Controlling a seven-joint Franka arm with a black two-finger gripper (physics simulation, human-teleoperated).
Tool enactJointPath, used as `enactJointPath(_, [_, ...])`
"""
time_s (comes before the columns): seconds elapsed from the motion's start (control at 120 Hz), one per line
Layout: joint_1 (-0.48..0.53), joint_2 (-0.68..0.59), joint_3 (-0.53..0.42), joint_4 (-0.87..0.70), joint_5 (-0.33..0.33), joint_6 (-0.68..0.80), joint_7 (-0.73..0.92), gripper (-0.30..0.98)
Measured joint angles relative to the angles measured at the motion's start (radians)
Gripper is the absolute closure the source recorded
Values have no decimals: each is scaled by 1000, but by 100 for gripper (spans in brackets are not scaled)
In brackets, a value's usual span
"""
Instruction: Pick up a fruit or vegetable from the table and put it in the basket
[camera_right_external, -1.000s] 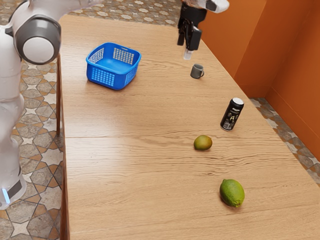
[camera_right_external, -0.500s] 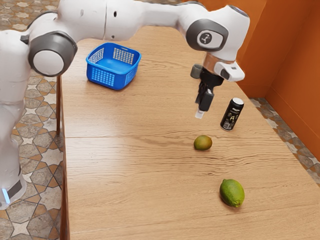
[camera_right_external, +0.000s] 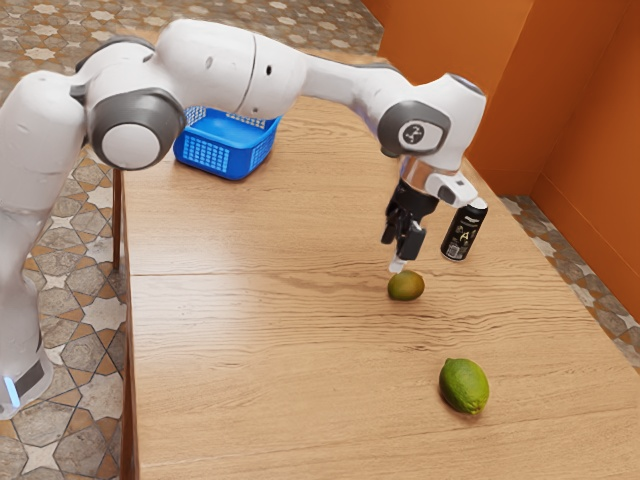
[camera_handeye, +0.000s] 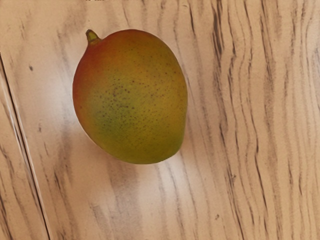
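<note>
the white arm (camera_right_external: 220, 70) has grey rings (camera_right_external: 130, 108) and a black tool (camera_right_external: 399, 264).

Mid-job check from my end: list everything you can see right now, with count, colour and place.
mango: one, red-orange to green, on the table under the gripper
lime: one, green, on the table, nearer the camera than the mango
can: one, black with a pale top, upright toward the table's far long edge from the arm's base
basket: one, blue, on the table, partly behind the arm
table: one, light wood
wall: orange, beyond the table
floor: one, patterned tile, around the table
arm: one, white and grey, over the table
gripper: one, black, above the mango
</note>
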Motion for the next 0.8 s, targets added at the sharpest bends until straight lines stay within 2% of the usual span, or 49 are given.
enactJointPath(0.358, [1,80,2,-2,-46,136,-27,0])
enactJointPath(0.8, [2,115,4,-2,-56,197,-55,0])
